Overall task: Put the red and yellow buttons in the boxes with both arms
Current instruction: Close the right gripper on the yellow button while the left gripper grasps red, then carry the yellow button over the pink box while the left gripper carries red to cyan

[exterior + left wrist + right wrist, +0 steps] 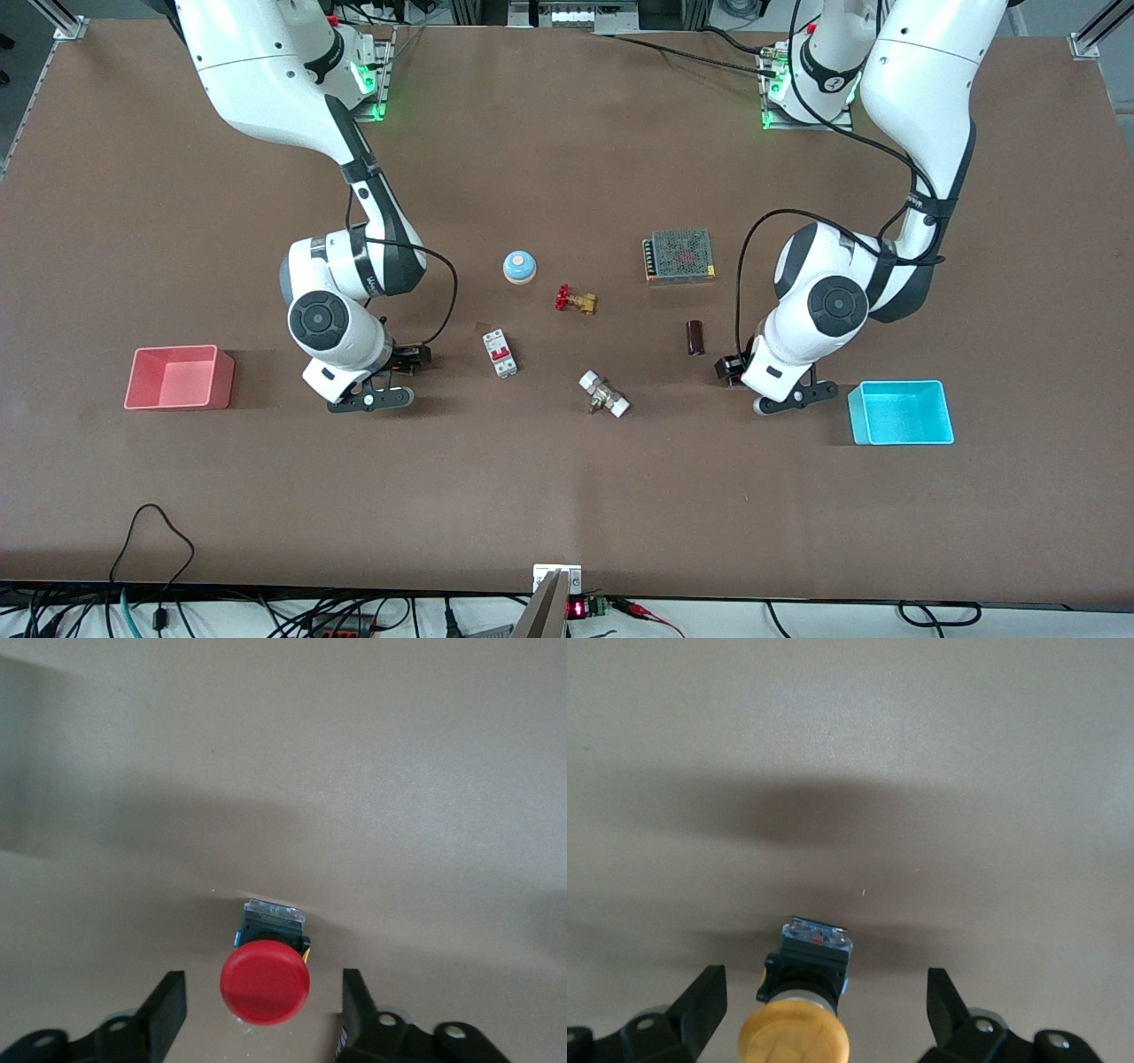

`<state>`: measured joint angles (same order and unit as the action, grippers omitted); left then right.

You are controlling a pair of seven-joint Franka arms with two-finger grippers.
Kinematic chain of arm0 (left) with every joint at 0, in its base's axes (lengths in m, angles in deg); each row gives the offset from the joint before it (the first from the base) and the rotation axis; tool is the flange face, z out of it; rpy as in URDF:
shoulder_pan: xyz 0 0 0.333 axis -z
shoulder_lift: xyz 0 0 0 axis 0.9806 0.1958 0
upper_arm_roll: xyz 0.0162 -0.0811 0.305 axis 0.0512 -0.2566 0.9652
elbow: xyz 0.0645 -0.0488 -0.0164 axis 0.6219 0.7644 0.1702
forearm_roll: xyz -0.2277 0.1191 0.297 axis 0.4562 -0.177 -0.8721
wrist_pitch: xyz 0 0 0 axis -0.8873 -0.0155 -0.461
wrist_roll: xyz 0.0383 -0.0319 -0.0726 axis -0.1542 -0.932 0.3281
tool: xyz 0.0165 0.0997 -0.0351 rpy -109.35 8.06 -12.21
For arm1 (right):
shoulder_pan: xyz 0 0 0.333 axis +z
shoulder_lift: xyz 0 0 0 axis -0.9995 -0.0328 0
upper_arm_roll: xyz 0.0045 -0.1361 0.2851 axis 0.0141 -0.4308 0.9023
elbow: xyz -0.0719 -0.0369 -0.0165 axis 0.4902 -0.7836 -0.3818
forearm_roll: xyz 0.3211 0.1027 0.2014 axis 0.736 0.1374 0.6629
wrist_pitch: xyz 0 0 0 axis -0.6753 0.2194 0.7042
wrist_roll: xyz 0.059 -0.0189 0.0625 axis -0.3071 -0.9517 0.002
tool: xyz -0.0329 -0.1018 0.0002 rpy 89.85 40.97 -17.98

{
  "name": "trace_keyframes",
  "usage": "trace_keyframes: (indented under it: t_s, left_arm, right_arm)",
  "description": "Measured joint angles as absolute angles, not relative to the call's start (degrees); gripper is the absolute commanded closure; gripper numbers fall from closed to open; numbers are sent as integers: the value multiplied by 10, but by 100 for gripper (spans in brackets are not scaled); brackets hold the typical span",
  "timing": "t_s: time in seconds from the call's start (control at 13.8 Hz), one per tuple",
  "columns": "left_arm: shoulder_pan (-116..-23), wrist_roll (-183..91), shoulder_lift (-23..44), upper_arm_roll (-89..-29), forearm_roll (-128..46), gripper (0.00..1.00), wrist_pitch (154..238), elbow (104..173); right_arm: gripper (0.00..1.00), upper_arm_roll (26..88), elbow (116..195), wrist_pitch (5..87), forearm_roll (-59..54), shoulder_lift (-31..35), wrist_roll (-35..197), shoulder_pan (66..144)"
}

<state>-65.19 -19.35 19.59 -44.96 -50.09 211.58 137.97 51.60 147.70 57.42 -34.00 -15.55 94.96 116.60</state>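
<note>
The red button (265, 983) lies on the table between the open fingers of my left gripper (262, 979), untouched, with its cap toward the camera. The yellow button (793, 1036) lies likewise between the open fingers of my right gripper (825, 974). In the front view the left gripper (796, 396) is low over the table beside the cyan box (904, 415). The right gripper (370, 399) is low beside the pink box (173, 372). Both boxes are empty. Both buttons are hidden under the hands in the front view.
Between the arms lie a blue-domed button (519, 266), a red-handled brass valve (574, 299), a white and red circuit breaker (500, 353), a brass fitting with white ends (604, 394), a dark cylinder (695, 338) and a meshed power supply (679, 255).
</note>
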Motion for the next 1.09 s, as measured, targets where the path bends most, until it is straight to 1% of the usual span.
trace_keyframes:
  t_s: [0.22, 0.36, 0.43, 0.58, 0.65, 0.87, 1.09]
  left_arm:
    - [-651, -189, 200, -450, -501, 47, 2119, 1380]
    - [-649, -187, 201, -450, -501, 57, 2120, 1380]
    - [-648, -187, 201, -450, -501, 63, 2120, 1380]
    - [-648, -186, 201, -450, -501, 71, 2122, 1380]
    - [-648, -186, 201, -449, -501, 72, 2123, 1379]
    - [-653, -190, 193, -443, -501, 73, 2120, 1372]
    - [-685, -245, 159, -437, -501, 73, 2077, 1361]
  right_arm:
    - [0, 516, 1477, 577, -340, -157, 950, 1166]
    - [3, 516, 1477, 577, -337, -158, 950, 1167]
    - [3, 516, 1477, 577, -330, -158, 950, 1167]
    - [3, 518, 1477, 577, -320, -159, 950, 1168]
    - [4, 518, 1477, 577, -319, -159, 950, 1168]
    - [11, 518, 1477, 577, -318, -159, 950, 1168]
    - [12, 518, 1477, 576, -318, -161, 951, 1168]
